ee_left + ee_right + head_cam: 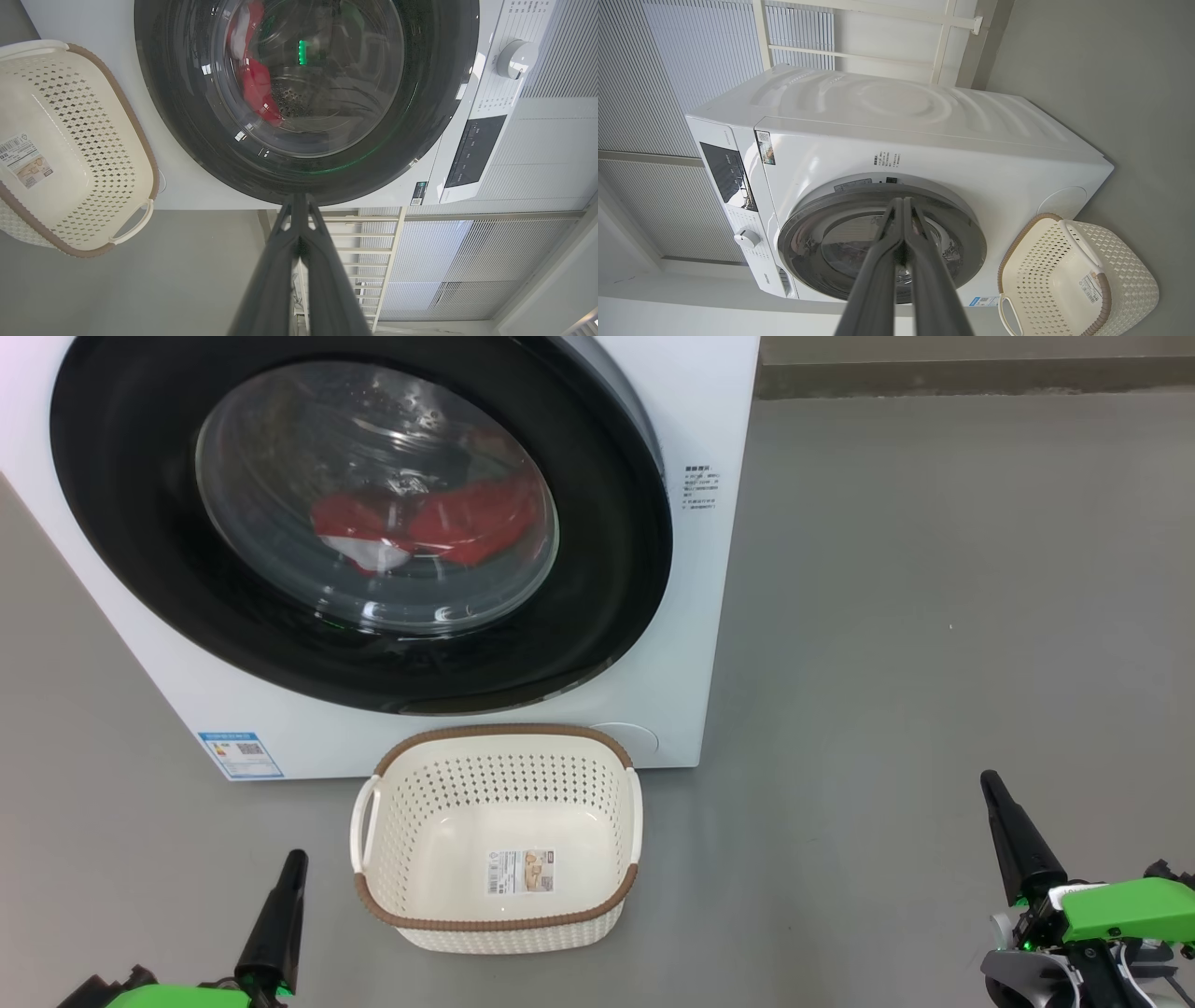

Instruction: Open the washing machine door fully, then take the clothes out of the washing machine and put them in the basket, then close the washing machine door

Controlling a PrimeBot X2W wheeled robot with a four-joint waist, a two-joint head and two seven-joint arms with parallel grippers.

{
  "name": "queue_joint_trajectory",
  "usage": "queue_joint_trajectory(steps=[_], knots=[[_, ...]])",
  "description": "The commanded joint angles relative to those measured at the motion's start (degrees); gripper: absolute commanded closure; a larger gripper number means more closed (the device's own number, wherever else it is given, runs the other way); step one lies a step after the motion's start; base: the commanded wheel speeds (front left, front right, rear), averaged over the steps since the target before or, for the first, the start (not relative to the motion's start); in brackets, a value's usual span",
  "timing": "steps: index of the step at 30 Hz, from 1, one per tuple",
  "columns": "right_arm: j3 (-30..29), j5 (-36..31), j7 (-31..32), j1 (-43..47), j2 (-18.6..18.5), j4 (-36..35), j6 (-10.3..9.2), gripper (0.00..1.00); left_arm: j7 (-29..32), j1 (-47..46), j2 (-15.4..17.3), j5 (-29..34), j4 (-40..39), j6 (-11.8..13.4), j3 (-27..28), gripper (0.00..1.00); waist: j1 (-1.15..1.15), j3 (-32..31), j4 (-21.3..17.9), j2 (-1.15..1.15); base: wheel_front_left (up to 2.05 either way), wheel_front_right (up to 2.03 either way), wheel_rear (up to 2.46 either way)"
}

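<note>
Both arms held low before the washing machine [719, 569], fingers pressed together.
The left gripper [296, 861] and right gripper [991, 784] point forward, empty, well apart from the closed door [131, 569]. Red clothes [467, 523] lie behind its glass. The basket [504, 732] stands empty on the floor [887, 663] just before the machine.

This looks like a plain laundry corner of a home or a test room: a white front-loading washing machine [691, 616] stands on a bare, smooth grey floor [934, 616], with a cream perforated basket [504, 784] on the floor just near of it. On the machine's far side are pale ribbed blinds [644, 70] and a cream railed frame [761, 32].
</note>
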Motion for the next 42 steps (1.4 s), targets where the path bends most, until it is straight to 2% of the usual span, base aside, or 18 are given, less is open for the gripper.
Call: queue_joint_trajectory(steps=[1, 42], knots=[[0.9, -0.1, 0.3, -2.4, -0.7, -1.6, -0.04, 1.00, 0.2, -2.4, 0.5, 0.6, -1.2, -0.4, 2.0, 1.00, 0.00, 0.0, 0.0, 0.00, 0.00, 0.00, 0.00], [0.9, -0.1, 0.3, -2.4, -0.7, -1.6, -0.04, 1.00, 0.2, -2.4, 0.5, 0.6, -1.2, -0.4, 2.0, 1.00, 0.00, 0.0, 0.0, 0.00, 0.00, 0.00, 0.00]])
